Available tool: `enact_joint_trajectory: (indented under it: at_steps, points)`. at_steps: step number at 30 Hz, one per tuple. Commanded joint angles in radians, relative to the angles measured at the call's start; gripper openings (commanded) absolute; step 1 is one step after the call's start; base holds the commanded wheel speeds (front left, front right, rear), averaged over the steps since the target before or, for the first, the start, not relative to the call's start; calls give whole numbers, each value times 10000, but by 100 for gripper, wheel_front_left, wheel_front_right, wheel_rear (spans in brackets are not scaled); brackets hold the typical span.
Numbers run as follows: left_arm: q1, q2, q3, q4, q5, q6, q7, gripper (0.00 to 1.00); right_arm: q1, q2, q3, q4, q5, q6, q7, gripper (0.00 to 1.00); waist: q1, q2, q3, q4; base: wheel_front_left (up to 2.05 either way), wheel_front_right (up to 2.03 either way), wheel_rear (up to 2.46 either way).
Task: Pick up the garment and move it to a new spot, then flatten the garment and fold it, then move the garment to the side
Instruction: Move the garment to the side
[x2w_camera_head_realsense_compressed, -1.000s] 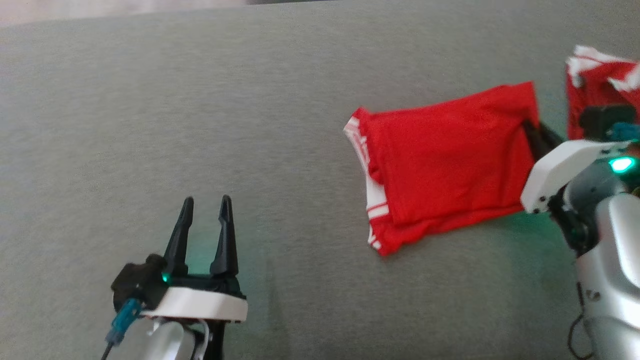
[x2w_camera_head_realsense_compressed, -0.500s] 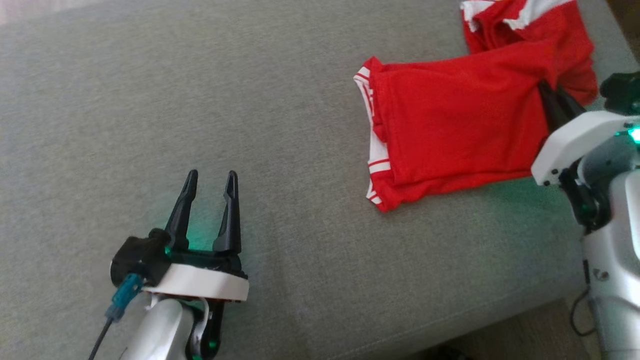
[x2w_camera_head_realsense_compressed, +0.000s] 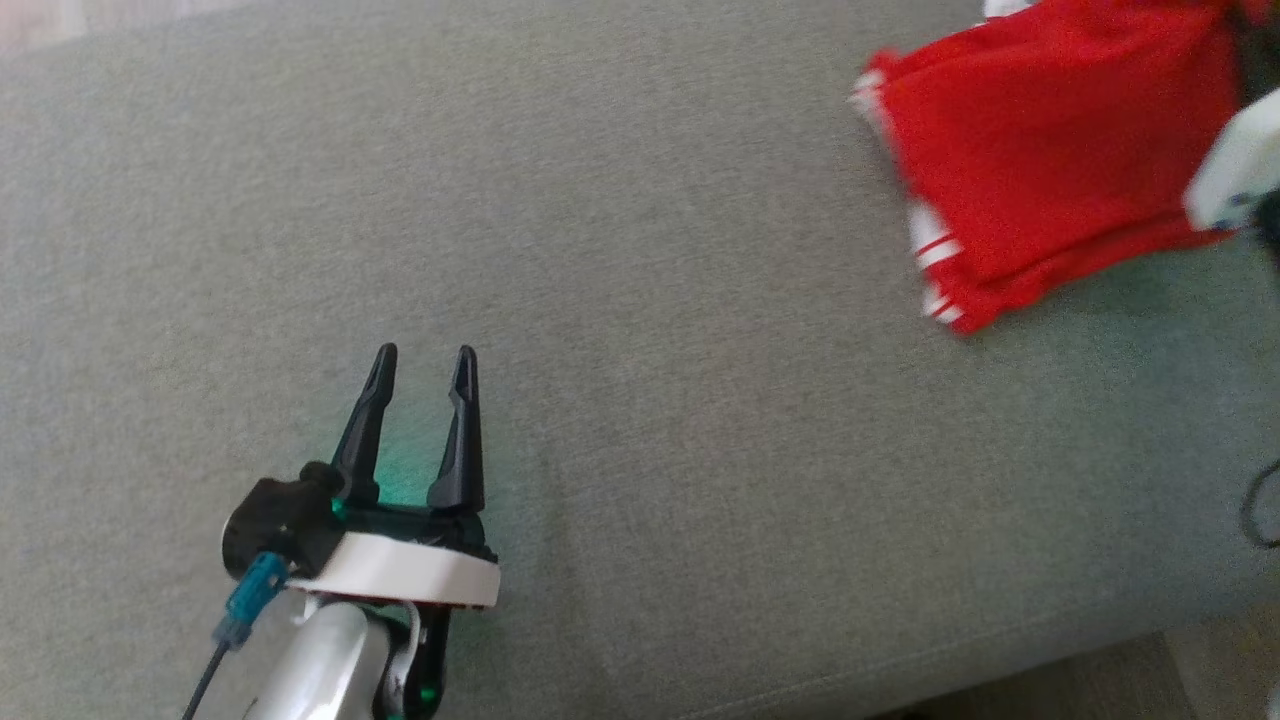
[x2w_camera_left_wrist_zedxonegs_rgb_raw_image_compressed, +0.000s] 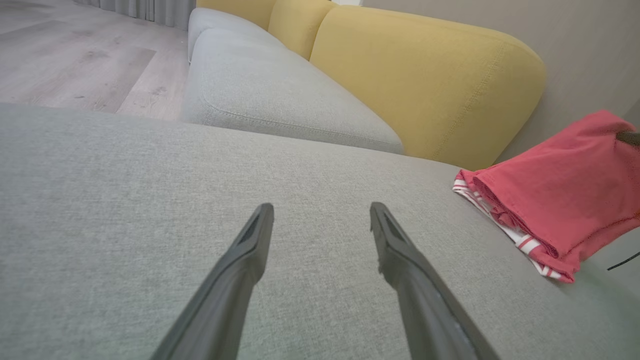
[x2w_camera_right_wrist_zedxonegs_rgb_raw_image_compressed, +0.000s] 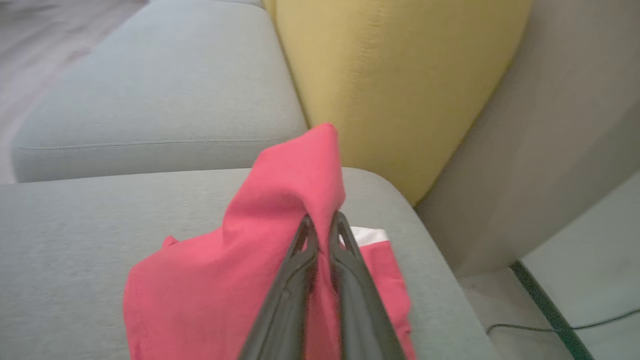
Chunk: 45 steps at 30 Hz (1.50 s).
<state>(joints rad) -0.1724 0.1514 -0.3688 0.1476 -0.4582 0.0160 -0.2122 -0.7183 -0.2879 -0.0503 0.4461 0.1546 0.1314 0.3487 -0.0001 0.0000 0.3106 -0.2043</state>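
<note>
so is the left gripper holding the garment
No, the left gripper stands open over bare grey cushion, apart from the red garment.

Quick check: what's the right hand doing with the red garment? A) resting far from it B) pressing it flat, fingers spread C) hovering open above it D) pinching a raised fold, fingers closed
D: the right wrist view shows the right hand closed on a lifted fold of the red garment.

Folded red fabric garment (x2w_camera_head_realsense_compressed: 1050, 150): solid red, white stripes along one hem.
Grey woven sofa seat cushion (x2w_camera_head_realsense_compressed: 600, 300): uniform heathered grey.
Mustard-yellow padded back cushion (x2w_camera_left_wrist_zedxonegs_rgb_raw_image_compressed: 425, 85): plain, unpatterned.
Pale wood-grain plank floor (x2w_camera_left_wrist_zedxonegs_rgb_raw_image_compressed: 65, 60): grey-beige.
Black-fingered left gripper (x2w_camera_head_realsense_compressed: 425, 352): white collar, teal plug, green glow.
</note>
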Motion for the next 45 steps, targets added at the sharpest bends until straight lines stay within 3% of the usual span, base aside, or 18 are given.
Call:
enact_joint_trajectory:
  at_steps: [1, 8, 9, 10, 17, 30, 37, 45]
  points:
    - [-30, 110, 207, -397, -44, 59, -62, 100, -419, -360, -113, -289, -109, -7, 31, 0, 1, 0, 107, 164, 0, 0, 0]
    - [-137, 130, 167, -571, 1, 116, -73, 100, -742, -1351, -1410, 169, -939, -7, 77, 0, 1, 0, 532, 587, 0, 0, 0]
    - [-161, 132, 152, -585, 8, 117, -70, 100, -727, -1422, -1537, 268, -1131, -7, 35, 16, 1, 0, 589, 634, 0, 0, 0]
    - [-185, 135, 141, -592, 14, 118, -67, 100, -707, -1454, -1640, 358, -1312, -7, -36, 100, 1, 0, 630, 667, 0, 0, 0]
    - [-266, 140, 97, -568, 12, 159, -73, 100, -659, -1025, -2311, 929, -2045, -7, -805, 100, 1, 0, 675, 763, 0, 0, 0]
    - [-158, 158, 346, -441, -219, 314, -195, 100, -565, -102, -1011, 222, -1731, -7, -2337, 100, 1, 0, -259, 1050, 0, 0, 0]
    - [211, 130, 654, -202, -434, 484, -309, 100, 535, 725, -656, -505, -1511, -7, -3024, 100, 1, 0, -1121, 1735, 0, 0, 0]
    - [904, 142, 1014, 56, -577, 788, -397, 100, 2899, 1953, -262, -1715, -1811, -7, -3653, 100, 1, 0, -1932, 2427, 0, 0, 0]
